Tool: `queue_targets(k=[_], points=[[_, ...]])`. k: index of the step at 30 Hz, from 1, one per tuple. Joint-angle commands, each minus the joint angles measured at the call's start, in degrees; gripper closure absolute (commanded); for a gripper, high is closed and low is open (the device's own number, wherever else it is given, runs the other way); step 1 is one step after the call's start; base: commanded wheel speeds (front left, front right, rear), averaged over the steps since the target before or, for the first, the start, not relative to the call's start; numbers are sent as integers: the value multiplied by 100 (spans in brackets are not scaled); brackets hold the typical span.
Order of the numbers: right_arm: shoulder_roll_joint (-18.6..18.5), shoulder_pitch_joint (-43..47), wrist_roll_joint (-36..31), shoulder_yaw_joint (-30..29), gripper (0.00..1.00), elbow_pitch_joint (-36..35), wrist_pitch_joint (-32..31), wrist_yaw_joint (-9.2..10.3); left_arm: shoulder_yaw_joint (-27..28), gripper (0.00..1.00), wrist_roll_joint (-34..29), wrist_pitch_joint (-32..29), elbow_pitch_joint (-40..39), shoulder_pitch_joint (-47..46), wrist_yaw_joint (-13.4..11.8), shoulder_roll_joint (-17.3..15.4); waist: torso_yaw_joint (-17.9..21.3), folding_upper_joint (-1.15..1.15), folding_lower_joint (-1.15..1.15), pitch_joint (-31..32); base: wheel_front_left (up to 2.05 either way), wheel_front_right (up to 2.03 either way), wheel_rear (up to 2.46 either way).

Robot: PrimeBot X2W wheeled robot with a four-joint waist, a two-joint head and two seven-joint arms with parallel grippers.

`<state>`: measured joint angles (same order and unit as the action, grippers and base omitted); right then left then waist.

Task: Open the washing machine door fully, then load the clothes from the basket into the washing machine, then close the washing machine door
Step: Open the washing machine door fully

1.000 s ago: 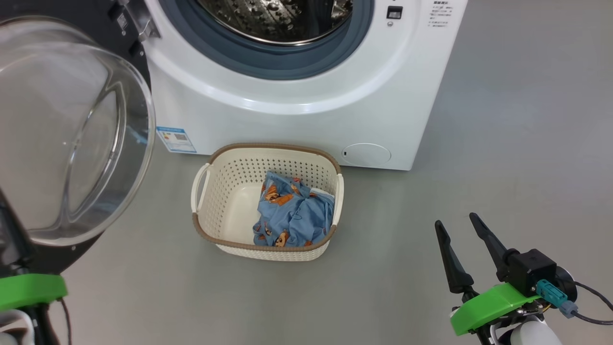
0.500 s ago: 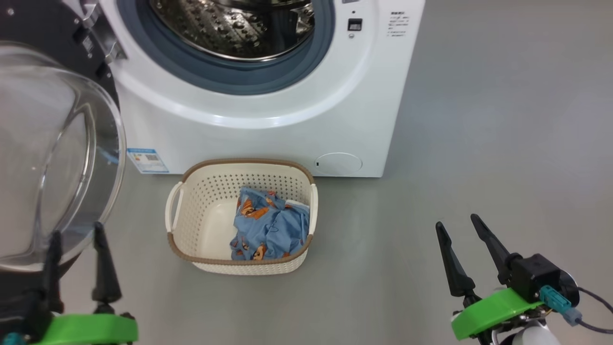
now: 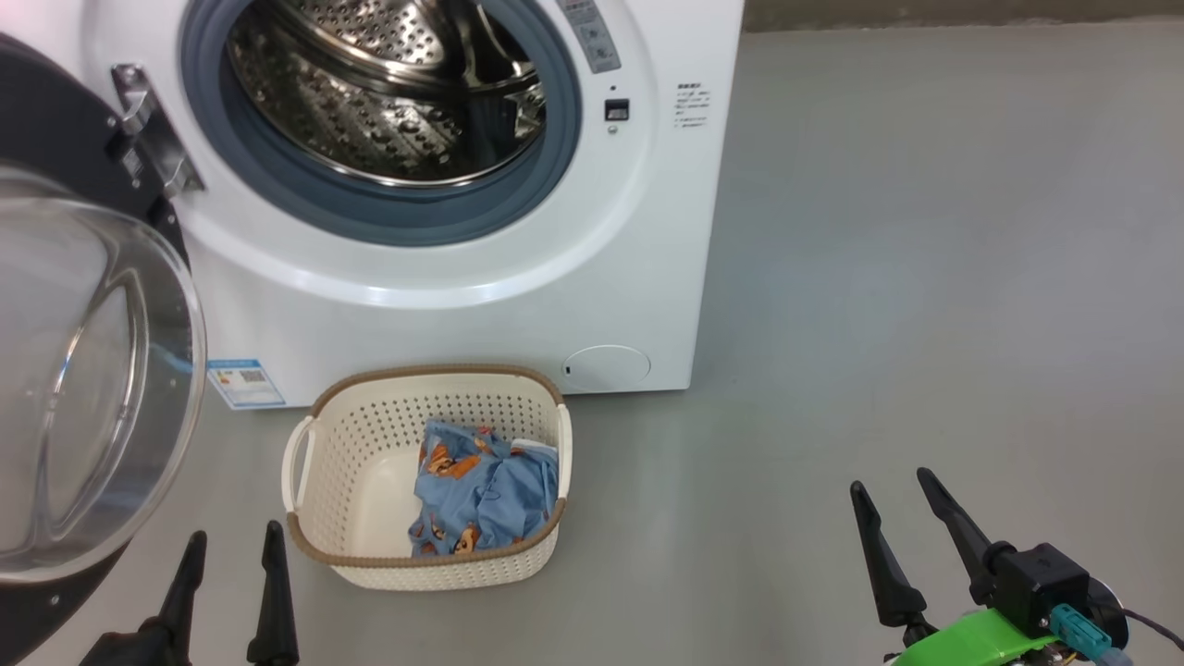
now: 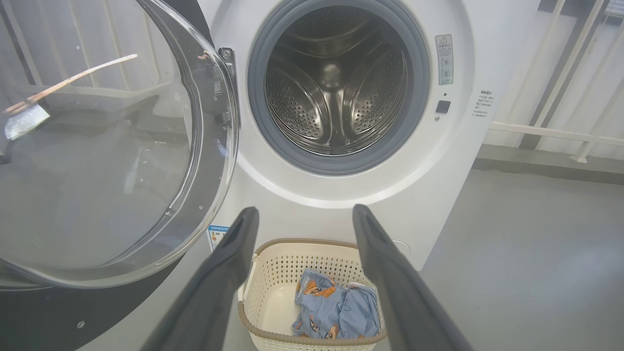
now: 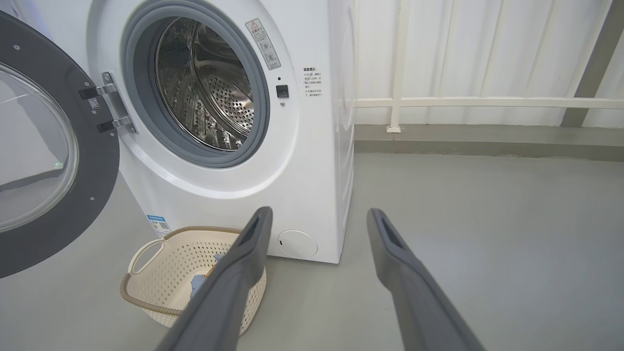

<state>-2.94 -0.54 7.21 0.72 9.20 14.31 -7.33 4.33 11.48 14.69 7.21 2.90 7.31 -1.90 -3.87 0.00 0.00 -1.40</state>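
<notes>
Black-rimmed washing machine door (image 3: 83, 398) hangs wide open, clothes (image 3: 486, 499) sit bunched in the basket (image 3: 435, 372) in front of the washing machine (image 3: 647, 231), left gripper (image 3: 234, 532) and right gripper (image 3: 890, 479) both spread and empty, so loading and closing remain.

Clothes (image 4: 336, 312) in basket (image 4: 287, 263), door (image 4: 112, 161) open
</notes>
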Motion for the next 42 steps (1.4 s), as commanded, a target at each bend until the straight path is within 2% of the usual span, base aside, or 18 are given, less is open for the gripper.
queue_targets(k=[1, 19, 42], points=[[5, -27, -3, 115, 0, -168, 69, -16, 166, 0, -5, 31, -128, -84, -14, -99, 109, 0, 0, 109, 0, 0, 0], [6, 131, -81, 87, 0, -293, 69, -16, 108, 0, -24, 31, -254, 218, -29, -99, 201, 0, 0, 299, 0, 0, 0], [6, 118, -82, 52, 0, -233, 69, -16, 133, 0, -59, 31, -237, 177, -96, -98, 170, 0, 0, 211, 0, 0, 0]])
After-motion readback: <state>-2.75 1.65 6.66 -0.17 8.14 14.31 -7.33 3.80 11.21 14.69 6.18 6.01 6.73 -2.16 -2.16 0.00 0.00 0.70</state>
